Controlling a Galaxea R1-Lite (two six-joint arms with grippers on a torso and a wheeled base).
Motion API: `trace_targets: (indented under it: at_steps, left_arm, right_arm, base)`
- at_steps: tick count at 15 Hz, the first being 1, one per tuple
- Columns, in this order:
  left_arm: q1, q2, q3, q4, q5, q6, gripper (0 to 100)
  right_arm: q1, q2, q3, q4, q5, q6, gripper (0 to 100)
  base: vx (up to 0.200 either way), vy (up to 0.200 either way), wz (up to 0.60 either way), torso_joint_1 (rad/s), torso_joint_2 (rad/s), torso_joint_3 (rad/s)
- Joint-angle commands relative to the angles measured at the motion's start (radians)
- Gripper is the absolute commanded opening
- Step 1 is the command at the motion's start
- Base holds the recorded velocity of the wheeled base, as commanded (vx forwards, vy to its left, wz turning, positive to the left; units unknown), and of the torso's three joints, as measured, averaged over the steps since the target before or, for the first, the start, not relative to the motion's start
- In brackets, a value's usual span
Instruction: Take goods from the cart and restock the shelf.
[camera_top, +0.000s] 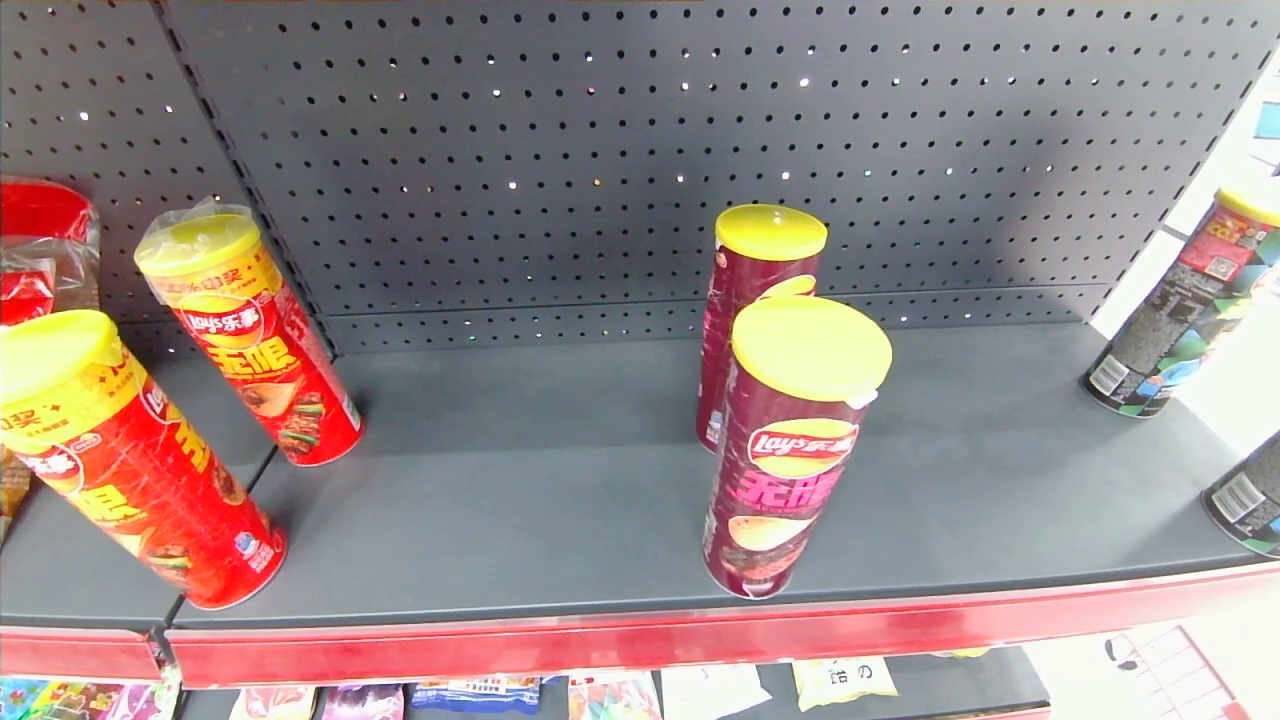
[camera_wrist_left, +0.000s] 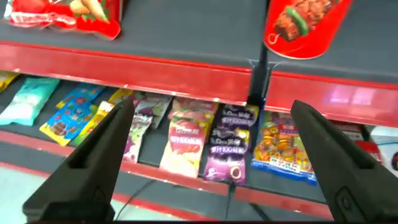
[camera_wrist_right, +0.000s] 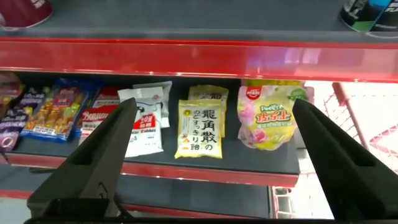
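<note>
Two maroon chip cans with yellow lids stand on the grey shelf (camera_top: 560, 500): one near the front edge (camera_top: 790, 450), one behind it (camera_top: 755, 300). Two red chip cans stand at the left, one in front (camera_top: 130, 460) and one farther back (camera_top: 255, 340). My left gripper (camera_wrist_left: 211, 155) is open below the shelf's red lip (camera_wrist_left: 155, 65), facing snack bags (camera_wrist_left: 186, 134) on the lower shelf. My right gripper (camera_wrist_right: 214, 155) is open too, empty, facing a yellow-labelled bag (camera_wrist_right: 200, 129) and a pink-and-green bag (camera_wrist_right: 268, 118) on the lower shelf.
Dark cans stand at the shelf's right end (camera_top: 1190, 310) and right front (camera_top: 1245, 500). A perforated grey back panel (camera_top: 640, 150) closes the shelf behind. A vertical divider (camera_wrist_left: 258, 74) splits the shelf front. A red wire frame (camera_wrist_right: 364, 124) shows to the right of the lower shelf.
</note>
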Motion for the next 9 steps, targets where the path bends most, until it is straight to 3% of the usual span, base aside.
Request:
trace_targets:
  at_steps: [1, 3, 4, 5, 9]
  left_arm:
    - [-0.038, -0.11, 0.0, -0.001, -0.054, -0.002, 100]
    - [-0.046, -0.122, 0.003, 0.014, -0.223, -0.036, 100]
    - [-0.044, -0.125, 0.002, 0.036, -0.318, -0.009, 100]
    - [-0.049, -0.119, 0.003, 0.037, -0.33, 0.009, 100]
    - [-0.007, -0.176, 0.003, 0.036, -0.326, 0.006, 100]
  right_arm:
    - [-0.001, 0.002, 0.001, 0.001, -0.007, 0.0, 100]
    - [-0.001, 0.002, 0.001, 0.001, -0.004, 0.0, 100]
    - [0.001, 0.002, 0.001, 0.001, 0.003, 0.001, 100]
    - [0.002, 0.002, 0.001, 0.001, 0.025, -0.003, 100]
    - [0.004, 0.001, 0.001, 0.001, 0.053, -0.015, 100]
  base:
    - [0.0, 0.0, 0.0, 0.0, 0.0, 0.0]
    - [0.0, 0.0, 0.0, 0.0, 0.0, 0.0]
    - [0.0, 0.0, 0.0, 0.0, 0.0, 0.0]
    - [0.0, 0.0, 0.0, 0.0, 0.0, 0.0]
    - [0.0, 0.0, 0.0, 0.0, 0.0, 0.0]
